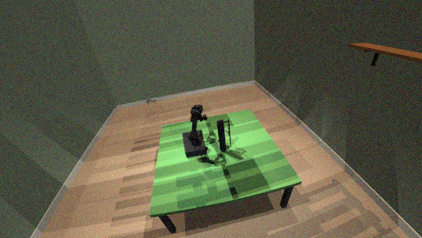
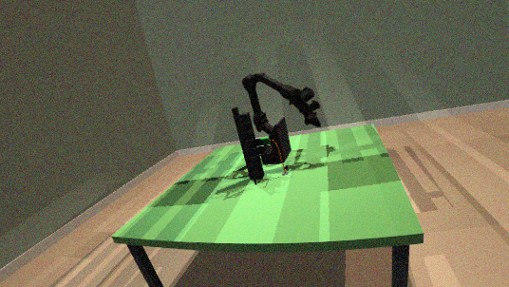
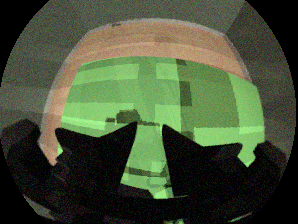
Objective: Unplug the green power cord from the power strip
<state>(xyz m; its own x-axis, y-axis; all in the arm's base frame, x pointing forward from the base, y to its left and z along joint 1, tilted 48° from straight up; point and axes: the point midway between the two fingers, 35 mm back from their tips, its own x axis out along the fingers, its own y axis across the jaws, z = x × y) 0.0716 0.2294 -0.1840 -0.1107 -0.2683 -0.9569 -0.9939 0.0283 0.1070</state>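
The power strip (image 1: 221, 135) (image 2: 248, 147) looks like a tall dark slab, standing upright on the green table (image 1: 169, 197) (image 2: 256, 223). A small green piece (image 2: 263, 140), seemingly the green plug or its cord, shows beside the slab's face in the exterior view. Whether it sits in a socket is too small to tell. My gripper (image 2: 315, 120) (image 3: 150, 126) is partly open, with nothing between the fingertips. It is up in the air, apart from the slab and the green piece. No plug shows clearly in the wrist view.
A thin orange cord (image 2: 279, 151) curves down to the table near the slab. The arm's dark base (image 1: 194, 145) stands close to the slab. Dark shadows lie across the table. A wooden shelf (image 1: 387, 50) is on the right wall.
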